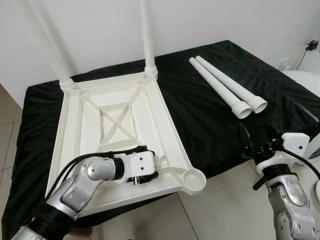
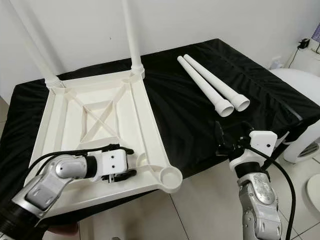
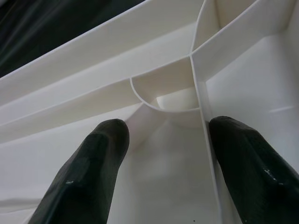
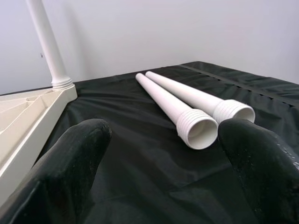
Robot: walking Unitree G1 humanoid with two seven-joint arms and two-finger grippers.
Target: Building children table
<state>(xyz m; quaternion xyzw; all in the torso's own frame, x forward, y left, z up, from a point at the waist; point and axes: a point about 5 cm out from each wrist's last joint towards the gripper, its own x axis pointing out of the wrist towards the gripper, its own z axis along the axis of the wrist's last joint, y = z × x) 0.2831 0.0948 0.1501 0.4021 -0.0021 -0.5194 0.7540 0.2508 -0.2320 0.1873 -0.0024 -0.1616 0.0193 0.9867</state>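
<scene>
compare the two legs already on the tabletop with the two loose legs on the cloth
The fitted legs stand upright in the far corner sockets of the upside-down tabletop; the loose legs lie flat, side by side on the black cloth, apart from it, open ends toward the robot. All are white tubes.

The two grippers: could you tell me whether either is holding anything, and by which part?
Nothing is held. The left gripper is open over the upturned tabletop near a corner socket; the right gripper is open, short of the loose legs.

Plain home room: white wall (image 1: 225,20), tiled floor (image 1: 220,210), black-draped table (image 1: 200,115)
</scene>
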